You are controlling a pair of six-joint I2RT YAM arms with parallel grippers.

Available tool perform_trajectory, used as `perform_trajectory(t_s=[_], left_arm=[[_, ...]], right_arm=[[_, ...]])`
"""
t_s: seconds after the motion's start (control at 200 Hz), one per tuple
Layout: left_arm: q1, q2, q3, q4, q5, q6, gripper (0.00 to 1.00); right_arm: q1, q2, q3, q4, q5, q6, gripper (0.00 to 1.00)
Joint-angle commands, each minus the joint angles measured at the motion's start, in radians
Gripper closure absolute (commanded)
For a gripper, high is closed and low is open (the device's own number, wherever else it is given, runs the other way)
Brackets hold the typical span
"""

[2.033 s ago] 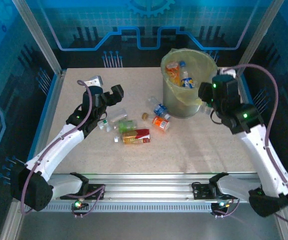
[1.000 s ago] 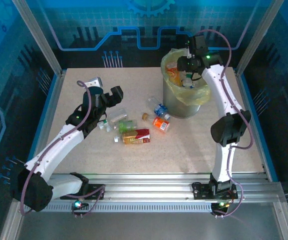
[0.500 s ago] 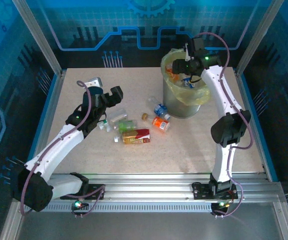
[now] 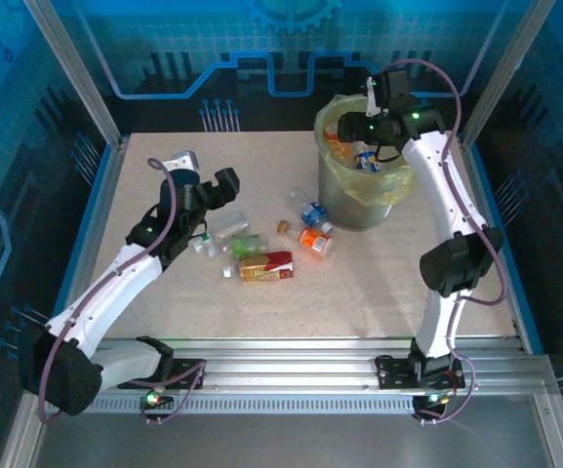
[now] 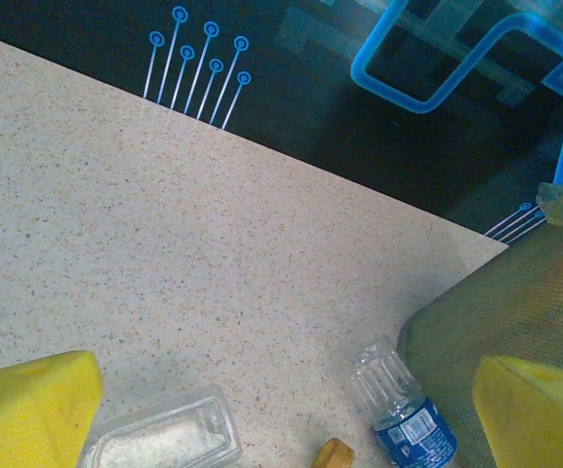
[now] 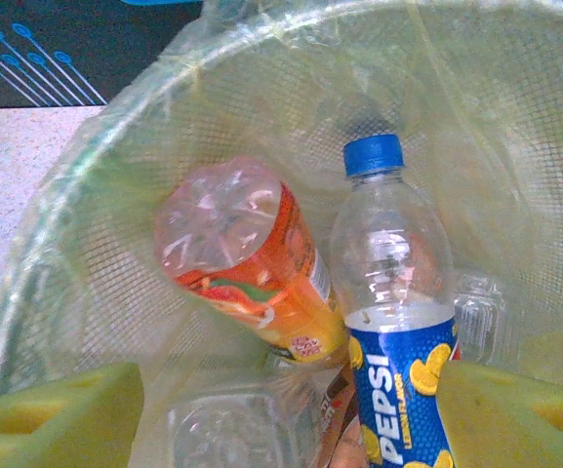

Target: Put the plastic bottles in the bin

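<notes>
Hanging over bin: right gripper, jaws apart, nothing between them.
Bin: toward the bench's far right corner, bag-lined.
In bin: bottle reading "PEPSI", blue cap uppermost, near-upright; orange-label bottle, base toward camera.
Bench centre: loose plastic bottles lying flat.
Left gripper: jaws apart, empty.

Some bottles in the bin, others loose beside it

The bin, round, translucent, yellow-green-lined, stands upright; inside, an orange bottle lies base-up, touching a blue-capped Pepsi bottle; just left of the bin lie a blue-labelled bottle and a small orange bottle; further left, a green bottle above a red-labelled bottle, both on their sides.
</notes>
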Motion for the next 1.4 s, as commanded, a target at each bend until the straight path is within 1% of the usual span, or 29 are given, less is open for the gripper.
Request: perform_trajectory(t_s=[0.0,0.25,0.375,0.44,0.515,0.715,0.795,1.001,1.206,1.396], left_arm=[[0.011,-0.026,-0.009,-0.029,-0.020,0.009,0.01],[0.018,-0.052,-0.051,-0.079,-0.047,-0.044,0.01],[0.033,-0.084,-0.088,-0.115,-0.060,-0.080,0.01],[0.047,-0.104,-0.109,-0.141,-0.067,-0.103,0.01],[0.064,-0.131,-0.140,-0.172,-0.073,-0.133,0.01],[0.119,-0.218,-0.230,-0.230,-0.078,-0.220,0.01],[0.139,-0.252,-0.262,-0.239,-0.076,-0.248,0.01],[0.167,-0.304,-0.304,-0.241,-0.078,-0.293,0.01],[0.174,-0.305,-0.308,-0.238,-0.077,-0.308,0.01],[0.182,-0.306,-0.314,-0.243,-0.085,-0.309,0.01]], right_arm=[[0.034,-0.086,-0.025,0.002,-0.018,-0.026,0.18],[0.149,-0.227,-0.122,0.022,0.051,-0.098,0.11],[0.247,-0.286,-0.173,0.006,0.133,-0.134,0.08],[0.301,-0.313,-0.206,-0.001,0.178,-0.146,0.05],[0.353,-0.341,-0.256,-0.009,0.201,-0.149,0.00],[0.468,-0.375,-0.388,-0.040,0.202,-0.172,0.00],[0.500,-0.366,-0.437,-0.053,0.212,-0.183,0.00],[0.584,-0.296,-0.526,-0.071,0.159,-0.261,0.00],[0.691,-0.179,-0.529,-0.058,0.175,-0.368,0.00],[0.729,-0.060,-0.465,-0.053,0.133,-0.437,0.00]])
